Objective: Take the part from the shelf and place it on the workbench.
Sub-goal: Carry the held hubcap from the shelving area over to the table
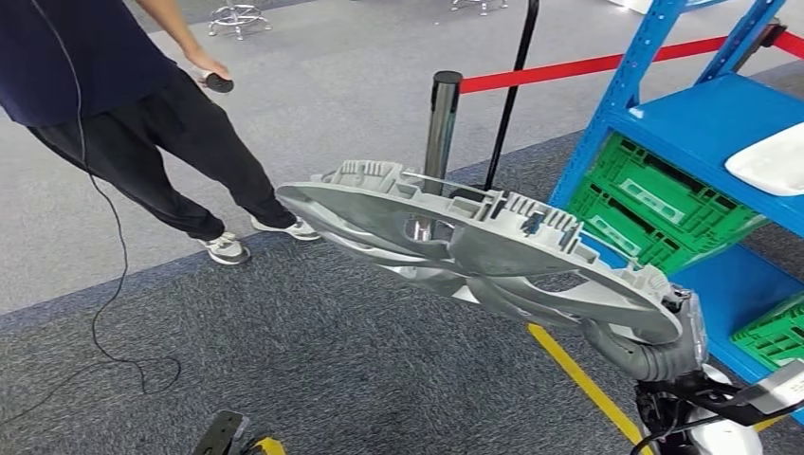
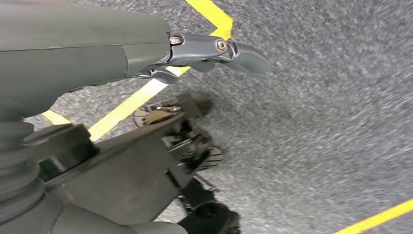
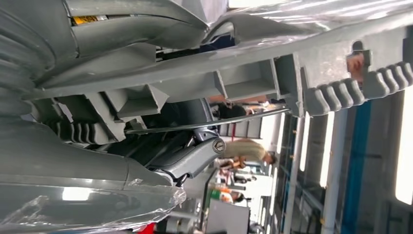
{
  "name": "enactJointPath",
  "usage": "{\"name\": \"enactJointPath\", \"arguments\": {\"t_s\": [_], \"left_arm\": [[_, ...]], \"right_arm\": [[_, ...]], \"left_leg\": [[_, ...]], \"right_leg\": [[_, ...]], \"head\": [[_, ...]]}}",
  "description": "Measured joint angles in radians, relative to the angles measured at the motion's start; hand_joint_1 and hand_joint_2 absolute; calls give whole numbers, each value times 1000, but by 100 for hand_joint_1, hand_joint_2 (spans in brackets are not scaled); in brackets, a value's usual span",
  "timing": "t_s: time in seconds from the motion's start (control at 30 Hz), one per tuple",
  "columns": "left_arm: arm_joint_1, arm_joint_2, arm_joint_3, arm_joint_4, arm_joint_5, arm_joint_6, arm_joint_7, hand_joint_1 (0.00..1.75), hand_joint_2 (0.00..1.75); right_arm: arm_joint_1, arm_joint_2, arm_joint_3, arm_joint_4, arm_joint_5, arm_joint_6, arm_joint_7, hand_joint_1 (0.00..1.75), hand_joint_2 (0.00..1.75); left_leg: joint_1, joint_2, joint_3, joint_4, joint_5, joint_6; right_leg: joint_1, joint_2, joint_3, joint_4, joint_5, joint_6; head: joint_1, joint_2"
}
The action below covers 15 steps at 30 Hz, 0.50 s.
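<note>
One large grey part [image 1: 484, 251], a flat ribbed disc-like casting with open cut-outs, is carried in the air in front of the robot in the head view, tilted so that its far edge sits higher than the edge near the robot; it hangs over the grey carpet [image 1: 313, 351], apart from the blue shelf [image 1: 702, 123] on the right; the right hand [image 1: 654, 346] comes up from below at the part's near right edge, its grey ribbed cover just beneath the rim, gripping the part there; in the right wrist view the right hand's fingers [image 3: 195, 158] curl in under the part's ribbed underside [image 3: 234, 83] and press against it, with clear wrapping over the hand's cover; the left hand [image 2: 146, 53] appears in the left wrist view, hanging low and pointing down at the carpet and a yellow floor line [image 2: 131, 105]; its fingers [image 2: 234, 51] reach out straight with nothing between them, so the left hand holds nothing; on the shelf lie green crates [image 1: 654, 204], and a white object [image 1: 773, 161] rests on the upper blue board; a red barrier tape [image 1: 588, 64] runs from a metal post [image 1: 442, 123] towards the shelf; a person [image 1: 123, 104] in dark clothes stands at the far left on the carpet, holding a dark handset [image 1: 216, 81] in one hand, with a thin black cable [image 1: 104, 284] trailing down to the floor.
</note>
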Motion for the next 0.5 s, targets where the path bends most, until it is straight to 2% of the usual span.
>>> {"name": "enactJointPath", "arguments": {"t_s": [0.07,0.1,0.13,0.17,0.23,0.27,0.3,0.33,0.37,0.4,0.43,0.47,0.5], "left_arm": [[-1,1,0,0,0,0,-1,0,175],[0,2,0,0,0,0,-1,0,175],[1,2,0,0,0,0,-1,0,175],[1,3,0,0,0,0,-1,0,175],[0,2,0,0,0,0,-1,0,175],[1,1,0,0,0,0,-1,0,175],[2,1,0,0,0,0,-1,0,175],[3,1,0,0,0,0,-1,0,175],[5,1,0,0,0,0,0,0,175],[6,0,0,0,0,0,0,0,175],[6,1,0,0,0,0,0,0,175],[6,1,0,0,0,0,0,0,175],[6,1,0,0,0,0,0,0,175]], "right_arm": [[0,0,0,0,2,0,-1,175,175],[-1,0,0,0,2,0,-1,175,175],[-1,0,0,0,3,0,-1,175,175],[-1,0,0,0,4,0,-1,175,175],[0,0,0,0,4,-1,-2,175,175],[2,0,0,0,5,-1,-2,175,175],[3,0,0,0,5,-2,-2,175,175],[5,0,0,0,6,-2,-2,175,175],[6,0,0,0,6,-2,-2,175,175],[6,0,0,0,6,-2,-2,175,175],[6,0,0,1,6,-2,-2,175,175],[6,0,0,1,6,-2,-2,175,175],[6,1,0,1,6,-2,-2,175,175]], "left_leg": [[-3,-16,-1,-8,-2,13],[-3,-27,1,-10,-2,19],[-1,-38,3,-12,-2,27],[1,-49,5,-13,-1,34],[3,-72,6,-14,-1,43],[3,-85,7,-14,-1,44],[3,-98,7,-13,-1,45],[3,-112,9,-13,-1,44],[4,-126,11,-13,-2,43],[5,-139,14,-12,-4,41],[5,-152,16,-10,-5,37],[5,-163,14,-7,-7,32],[5,-174,11,-5,-6,26]], "right_leg": [[1,-18,6,-4,-5,8],[-1,-19,7,-2,-10,13],[-3,-7,2,14,-23,17],[-6,14,-15,52,-46,20],[-7,62,-82,187,-107,22],[-7,73,-120,256,-130,22],[-7,77,-147,296,-135,22],[-7,78,-155,298,-118,21],[-8,81,-144,258,-84,20],[-11,90,-117,190,-40,20],[-15,112,-86,118,-7,21],[-18,132,-59,63,13,22],[-20,149,-44,31,21,22]], "head": [[2,0],[3,0],[4,0],[6,0],[10,0],[12,0],[12,0],[12,0],[12,0],[12,0],[12,0],[11,0],[12,0]]}}
